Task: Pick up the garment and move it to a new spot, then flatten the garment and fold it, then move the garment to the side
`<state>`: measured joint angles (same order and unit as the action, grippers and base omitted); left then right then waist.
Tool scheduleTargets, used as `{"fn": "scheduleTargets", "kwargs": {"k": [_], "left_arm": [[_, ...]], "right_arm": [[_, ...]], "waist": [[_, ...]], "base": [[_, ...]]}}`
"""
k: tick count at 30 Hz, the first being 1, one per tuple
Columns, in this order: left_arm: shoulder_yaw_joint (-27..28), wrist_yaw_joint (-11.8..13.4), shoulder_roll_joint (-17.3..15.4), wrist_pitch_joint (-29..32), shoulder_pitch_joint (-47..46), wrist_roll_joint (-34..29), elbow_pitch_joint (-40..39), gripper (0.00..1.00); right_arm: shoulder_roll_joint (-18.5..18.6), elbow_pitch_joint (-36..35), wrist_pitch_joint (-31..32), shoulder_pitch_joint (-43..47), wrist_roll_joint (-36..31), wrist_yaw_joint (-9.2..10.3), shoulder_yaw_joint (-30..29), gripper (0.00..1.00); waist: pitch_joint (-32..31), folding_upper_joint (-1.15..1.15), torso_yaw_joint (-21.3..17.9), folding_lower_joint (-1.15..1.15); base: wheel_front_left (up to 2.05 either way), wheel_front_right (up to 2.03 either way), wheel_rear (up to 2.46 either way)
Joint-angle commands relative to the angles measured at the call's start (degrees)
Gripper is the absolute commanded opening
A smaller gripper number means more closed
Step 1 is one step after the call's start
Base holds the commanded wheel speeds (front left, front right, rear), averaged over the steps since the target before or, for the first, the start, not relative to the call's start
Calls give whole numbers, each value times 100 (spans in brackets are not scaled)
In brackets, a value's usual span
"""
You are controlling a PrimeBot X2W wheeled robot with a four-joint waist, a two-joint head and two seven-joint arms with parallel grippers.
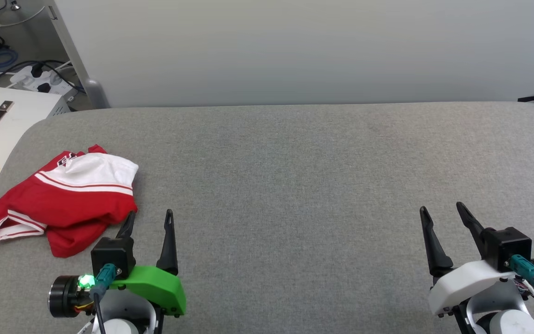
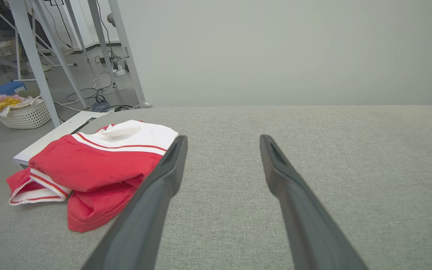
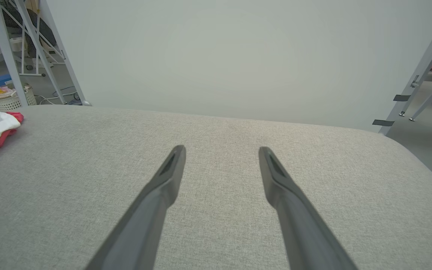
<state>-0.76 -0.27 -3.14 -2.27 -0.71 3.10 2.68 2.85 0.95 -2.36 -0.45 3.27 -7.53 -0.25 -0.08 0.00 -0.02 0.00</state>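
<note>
The spread left claw (image 1: 150, 213) is hovering with the crumpled red-and-white jersey garment (image 1: 70, 204) lying just to its left, seemingly soft and light, best pinched at the nearest fold.

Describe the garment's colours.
The garment is red and white with striped trim; left wrist view shows it best.
</note>
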Motion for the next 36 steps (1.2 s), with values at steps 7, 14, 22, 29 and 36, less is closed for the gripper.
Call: {"fn": "scheduleTargets", "kwargs": {"k": [7,14,22,29,36], "left_arm": [[-17,-39,6,-130,32,141,48,100],[-29,-54,8,-215,50,221,36,100],[-59,-68,9,-309,82,319,60,100],[-120,-78,11,-393,101,417,256,100],[-160,-84,12,-475,89,506,372,100]], "right_arm": [[1,13,-138,77,195,1,-2,100],[2,-27,-221,93,302,1,8,100],[2,-63,-314,132,419,2,11,100],[2,97,-397,169,462,2,27,100],[2,125,-477,163,555,2,19,100]], "waist": [[-13,0,5,0],[-19,0,9,0],[-27,0,16,0],[-42,0,22,0],[-46,0,27,0]], "base": [[0,0,0],[0,0,0],[0,0,0],[0,0,0],[0,0,0]]}}
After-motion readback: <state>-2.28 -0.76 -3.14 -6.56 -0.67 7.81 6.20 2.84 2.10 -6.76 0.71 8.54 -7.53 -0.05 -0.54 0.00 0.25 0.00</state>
